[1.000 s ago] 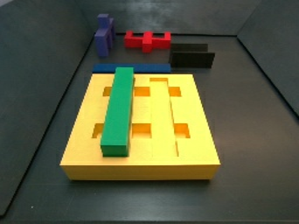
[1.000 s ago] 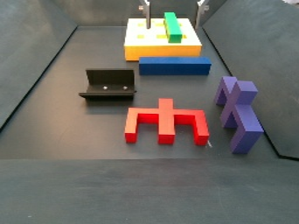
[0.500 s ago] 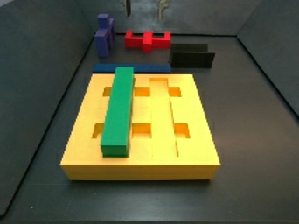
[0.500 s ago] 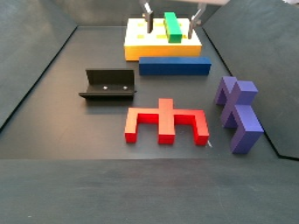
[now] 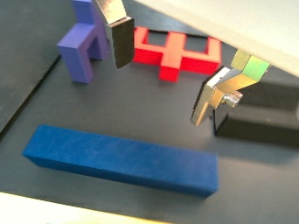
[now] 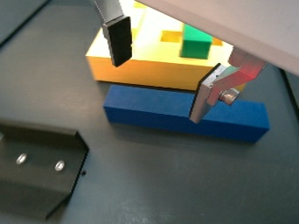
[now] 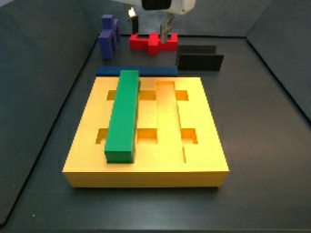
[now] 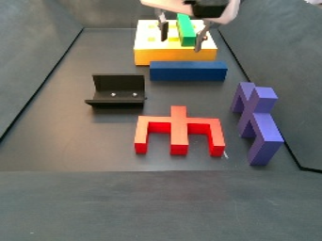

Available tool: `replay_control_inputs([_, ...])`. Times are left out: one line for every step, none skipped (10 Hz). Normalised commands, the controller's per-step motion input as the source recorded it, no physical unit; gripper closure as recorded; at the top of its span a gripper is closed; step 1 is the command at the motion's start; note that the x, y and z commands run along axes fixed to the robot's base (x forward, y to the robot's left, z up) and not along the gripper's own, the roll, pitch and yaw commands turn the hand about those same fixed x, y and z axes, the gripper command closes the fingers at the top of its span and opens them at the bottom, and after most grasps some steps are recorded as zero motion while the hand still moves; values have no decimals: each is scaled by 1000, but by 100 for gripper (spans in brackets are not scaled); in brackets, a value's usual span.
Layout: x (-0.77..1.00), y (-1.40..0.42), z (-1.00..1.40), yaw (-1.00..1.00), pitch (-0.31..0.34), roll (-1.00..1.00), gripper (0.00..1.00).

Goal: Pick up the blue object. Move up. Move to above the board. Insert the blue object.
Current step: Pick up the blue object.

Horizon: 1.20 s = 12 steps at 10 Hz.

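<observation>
The blue object (image 6: 176, 111) is a long dark blue bar lying flat on the floor against the yellow board's (image 6: 142, 68) short end. It shows in both wrist views (image 5: 117, 159) and both side views (image 7: 119, 70) (image 8: 189, 71). The board (image 7: 183, 118) (image 8: 149, 43) carries a green bar (image 7: 124, 114) in one groove. My gripper (image 6: 162, 74) is open and empty, hanging above the blue object and not touching it. It also shows in a wrist view (image 5: 163, 72) and in both side views (image 7: 158, 33) (image 8: 184, 36).
The black fixture (image 8: 117, 91) (image 6: 35, 166) stands beside the blue object. A red forked piece (image 8: 180, 130) (image 5: 176, 51) and a purple notched piece (image 8: 258, 120) (image 5: 79, 44) lie beyond it. Dark walls enclose the floor.
The gripper has come down into both side views, from only its fingertips showing to the white hand showing above the blue object. The pieces have not moved.
</observation>
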Motion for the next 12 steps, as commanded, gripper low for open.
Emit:
replay_control_inputs([-14, -109, -460, -929, -36, -47, 0])
replay_control_inputs([-103, 0, -363, -940, -36, -36, 0])
replay_control_inputs([-226, 0, -277, -906, -64, -51, 0])
replay_control_inputs([-234, 0, -289, -900, -66, -57, 0])
replay_control_inputs([-169, 0, -214, -929, -39, -53, 0])
replay_control_inputs([-114, 0, -174, -940, -27, -69, 0])
replay_control_inputs([-46, -6, -106, -946, -7, -50, 0])
replay_control_inputs([0, -160, -103, -951, 0, 0, 0])
replay_control_inputs([0, -203, -117, -934, 0, 0, 0])
replay_control_inputs([0, -183, -134, -900, 0, 31, 0])
replay_control_inputs([-126, -169, -140, -786, 0, 107, 0])
replay_control_inputs([-226, -20, -189, -703, -10, 147, 0])
